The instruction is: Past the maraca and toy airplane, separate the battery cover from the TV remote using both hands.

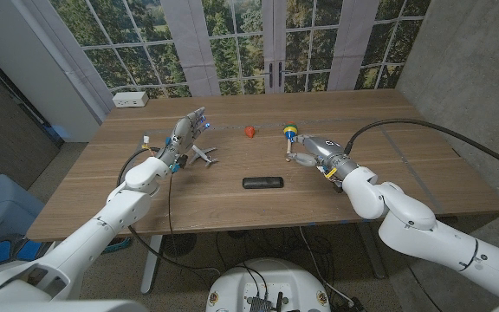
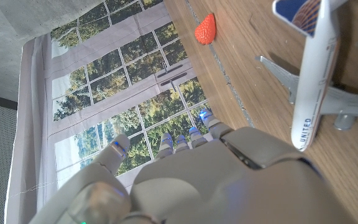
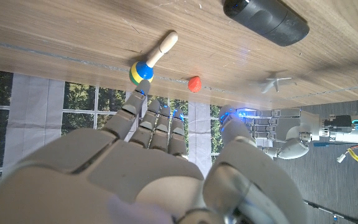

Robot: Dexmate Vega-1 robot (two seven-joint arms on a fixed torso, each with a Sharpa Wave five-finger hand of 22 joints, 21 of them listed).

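The TV remote (image 1: 262, 183) lies nearest you, toward the table's (image 1: 423, 173) front edge, touched by nothing. Both your left hand (image 1: 186, 132) and right hand (image 1: 313, 150) are empty, fingers apart, near the toy airplane (image 1: 201, 154) and maraca (image 1: 290, 143). Bring both down to the remote's two ends before gripping.

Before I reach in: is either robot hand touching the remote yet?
Apart. Head view shows bare table between the remote and both the left robot hand and right robot hand.
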